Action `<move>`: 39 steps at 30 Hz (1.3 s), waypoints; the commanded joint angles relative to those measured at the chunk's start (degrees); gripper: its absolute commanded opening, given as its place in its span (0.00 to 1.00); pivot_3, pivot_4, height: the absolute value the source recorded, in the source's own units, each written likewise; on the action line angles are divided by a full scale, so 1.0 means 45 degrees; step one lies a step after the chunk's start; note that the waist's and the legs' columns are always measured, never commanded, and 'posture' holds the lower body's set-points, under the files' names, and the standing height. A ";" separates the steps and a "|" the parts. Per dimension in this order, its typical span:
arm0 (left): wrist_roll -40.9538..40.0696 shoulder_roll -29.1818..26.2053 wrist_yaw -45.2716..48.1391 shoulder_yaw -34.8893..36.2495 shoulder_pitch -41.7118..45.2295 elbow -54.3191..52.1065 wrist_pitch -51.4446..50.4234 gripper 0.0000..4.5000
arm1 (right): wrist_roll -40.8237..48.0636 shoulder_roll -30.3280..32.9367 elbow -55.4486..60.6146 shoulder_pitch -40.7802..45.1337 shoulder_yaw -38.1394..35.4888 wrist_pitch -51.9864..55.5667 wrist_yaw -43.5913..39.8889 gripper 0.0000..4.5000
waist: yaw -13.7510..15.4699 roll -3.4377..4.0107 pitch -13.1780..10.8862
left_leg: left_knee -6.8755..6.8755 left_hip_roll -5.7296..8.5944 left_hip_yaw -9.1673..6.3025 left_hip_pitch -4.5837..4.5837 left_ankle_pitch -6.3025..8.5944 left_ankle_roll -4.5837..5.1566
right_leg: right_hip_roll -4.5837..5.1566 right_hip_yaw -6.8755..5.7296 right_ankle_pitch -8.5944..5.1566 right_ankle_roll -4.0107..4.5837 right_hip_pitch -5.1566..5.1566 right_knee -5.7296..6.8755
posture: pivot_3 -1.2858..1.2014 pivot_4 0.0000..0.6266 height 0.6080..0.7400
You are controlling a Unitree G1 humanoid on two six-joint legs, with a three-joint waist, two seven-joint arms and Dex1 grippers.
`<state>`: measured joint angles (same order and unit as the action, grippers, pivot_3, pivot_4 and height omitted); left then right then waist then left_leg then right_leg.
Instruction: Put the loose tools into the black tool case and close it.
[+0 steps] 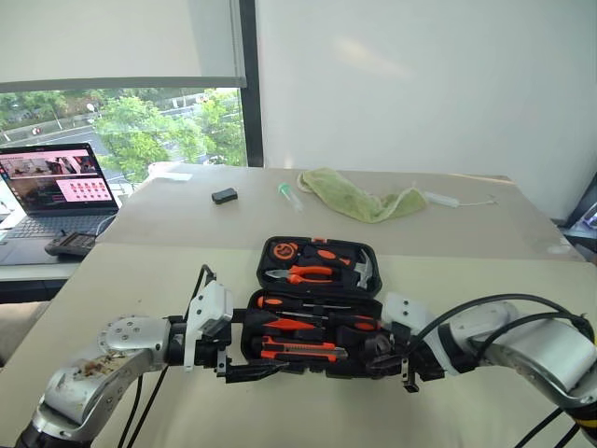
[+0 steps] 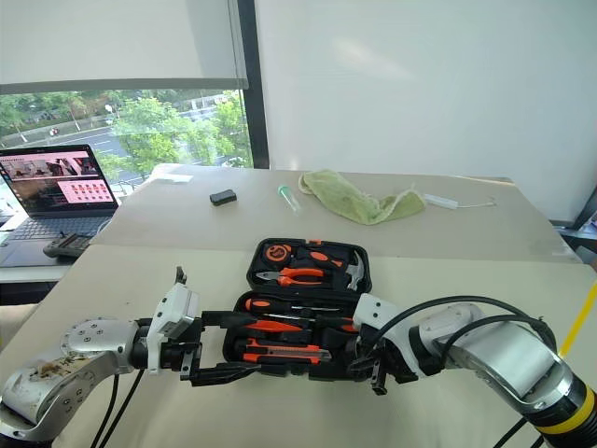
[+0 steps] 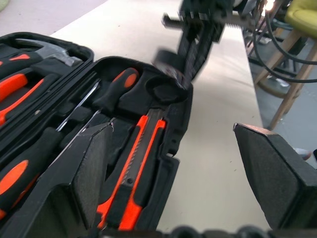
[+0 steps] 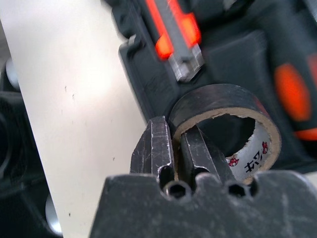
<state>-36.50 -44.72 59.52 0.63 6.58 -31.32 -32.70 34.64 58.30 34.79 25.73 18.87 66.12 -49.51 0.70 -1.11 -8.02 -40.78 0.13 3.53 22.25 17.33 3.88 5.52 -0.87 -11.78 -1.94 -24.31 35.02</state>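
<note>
The right pincer point(image 4: 177, 148), angled down, is clamped on the small round black tape roll's point(image 4: 223, 99) wall (over the open black hard-plastic tool case point(image 1: 317, 359)); the left pincer point(image 3: 188, 178) is spread wide.

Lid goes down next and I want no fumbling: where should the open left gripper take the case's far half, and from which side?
Judging by its pose, take the lid at its far rim, from behind. That half lies flat, hinged to the near half, so the far edge swings. The left gripper is open at the near half; the right gripper pinches the tape roll.
</note>
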 commanded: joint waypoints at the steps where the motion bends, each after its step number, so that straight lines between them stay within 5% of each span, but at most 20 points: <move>1: 0.0031 0.0002 -0.0166 -0.0003 -0.0256 -0.0586 0.0233 0.93 | -0.0664 -0.0020 -0.0258 0.0364 0.0741 -0.0141 -0.0168 0.00 | -0.0004 0.0000 0.0000 | 0.0001 -0.0002 -0.0001 -0.0001 -0.0001 -0.0001 | -0.0002 -0.0002 0.0000 0.0000 0.0000 -0.0001 | 0.52 0.24 1.00; 4: 0.0014 0.0005 -0.0311 0.0015 -0.0343 -0.0782 0.0152 0.93 | -0.1273 -0.0140 -0.0784 0.0695 0.1289 -0.0600 -0.0328 0.00 | 0.0009 -0.0001 0.0000 | 0.0003 -0.0005 -0.0001 -0.0003 -0.0002 -0.0004 | -0.0004 -0.0005 -0.0001 0.0001 -0.0001 0.0001 | 0.52 0.24 1.00; 9: 0.0041 -0.0054 -0.0541 0.0140 -0.0584 -0.0811 0.0111 0.93 | -0.0916 -0.0515 -0.0847 0.0972 0.0914 -0.0366 -0.0690 0.37 | -0.0006 -0.0008 0.0003 | 0.0001 -0.0005 -0.0001 -0.0020 0.0001 0.0001 | -0.0001 -0.0003 0.0003 0.0004 0.0013 0.0004 | 0.52 0.24 1.00; 17: -0.0047 0.0654 -0.1717 0.0354 -0.0427 0.0163 -0.0260 0.93 | 0.1714 -0.0854 0.0092 0.0598 -0.2548 0.0632 -0.0925 0.37 | 0.0013 0.0001 -0.0002 | 0.0009 -0.0015 -0.0009 -0.0006 0.0000 -0.0002 | -0.0002 -0.0009 0.0008 0.0007 -0.0004 0.0009 | 0.52 0.24 1.00; 21: 0.0833 0.1880 -0.4614 0.0128 0.1077 0.1377 -0.1702 0.93 | 0.0626 -0.2791 -0.1458 -0.0111 -0.5457 -0.0893 0.1890 0.37 | 0.0104 -0.0012 -0.0001 | 0.0004 -0.0011 -0.0018 -0.0011 0.0002 0.0003 | 0.0004 -0.0007 0.0019 -0.0007 0.0019 0.0006 | 0.52 0.24 1.00; 30: 0.3171 0.5548 -1.0684 -0.0055 0.5937 0.5284 -0.5049 0.93 | -0.1610 -0.3977 -0.4623 0.1078 -0.4995 -0.0776 0.4649 0.97 | 0.0045 -0.0030 -0.0011 | -0.0015 0.0025 -0.0004 0.0022 -0.0077 -0.0082 | -0.0025 0.0012 0.0081 -0.0036 -0.0008 0.0008 | 0.52 0.24 1.00; 39: 0.4206 0.5934 -1.0902 -0.0006 0.9582 1.0772 -0.6242 0.93 | -0.2780 -0.5598 -1.0496 0.4165 -0.4073 -0.1224 0.4679 0.97 | -0.0208 -0.0034 -0.0016 | 0.0044 0.0014 0.0002 0.0031 -0.0125 -0.0137 | -0.0073 0.0001 0.0086 -0.0021 -0.0028 0.0019 | 0.52 0.24 1.00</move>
<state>-18.67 -17.89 10.81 -0.46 47.51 14.44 -60.36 23.03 33.23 -10.06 41.89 0.52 61.95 -27.52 -0.24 -1.27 -8.09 -40.59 0.19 3.53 22.43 16.76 3.25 5.21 -0.87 -11.40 -2.04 -24.45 35.12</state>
